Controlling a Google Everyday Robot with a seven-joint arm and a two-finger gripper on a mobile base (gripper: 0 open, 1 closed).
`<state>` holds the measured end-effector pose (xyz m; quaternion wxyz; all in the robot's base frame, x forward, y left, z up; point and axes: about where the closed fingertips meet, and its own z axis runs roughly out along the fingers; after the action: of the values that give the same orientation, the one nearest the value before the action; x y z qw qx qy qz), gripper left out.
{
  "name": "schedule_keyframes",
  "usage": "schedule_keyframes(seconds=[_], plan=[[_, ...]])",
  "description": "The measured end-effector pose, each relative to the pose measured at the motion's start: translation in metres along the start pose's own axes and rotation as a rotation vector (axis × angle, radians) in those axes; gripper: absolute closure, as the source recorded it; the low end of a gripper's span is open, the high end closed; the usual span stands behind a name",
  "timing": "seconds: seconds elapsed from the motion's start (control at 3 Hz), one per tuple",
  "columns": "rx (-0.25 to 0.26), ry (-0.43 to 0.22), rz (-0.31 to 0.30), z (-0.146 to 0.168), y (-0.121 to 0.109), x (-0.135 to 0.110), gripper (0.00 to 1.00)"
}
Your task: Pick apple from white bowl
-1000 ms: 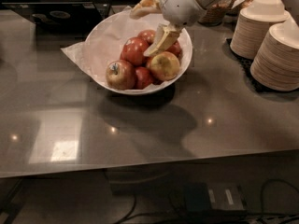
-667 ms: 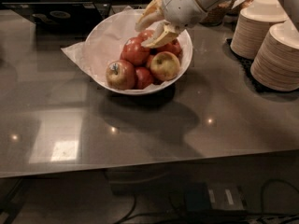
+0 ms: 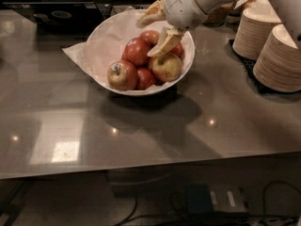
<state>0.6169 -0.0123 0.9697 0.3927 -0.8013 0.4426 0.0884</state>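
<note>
Hovering the gripper (image 3: 157, 30) over the white bowl (image 3: 188, 67) near the bench's far edge, fingers spread wide and empty, probably to straddle fruit from above. Leaves the apple (image 3: 137, 51) resting mid-pile on the paper lining (image 3: 89, 55), beside the yellow-green apple (image 3: 166, 67), just under the lower finger.

Deep-red apple (image 3: 137, 51) lies in paper-lined white bowl (image 3: 100, 31), tool (image 3: 147, 37) spread just above.

One high, near camera looks down across the counter (image 3: 141, 140), jaws spread over the white bowl (image 3: 188, 60).
</note>
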Motion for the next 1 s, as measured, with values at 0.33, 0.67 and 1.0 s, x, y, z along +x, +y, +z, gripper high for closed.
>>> schedule_keyframes(seconds=[0.33, 0.67, 1.0], plan=[[-0.019, -0.016, 0.006, 0.008, -0.002, 0.009, 0.24], [-0.031, -0.028, 0.010, 0.013, -0.005, 0.014, 0.28], [-0.035, -0.041, 0.007, 0.019, -0.008, 0.016, 0.47]])
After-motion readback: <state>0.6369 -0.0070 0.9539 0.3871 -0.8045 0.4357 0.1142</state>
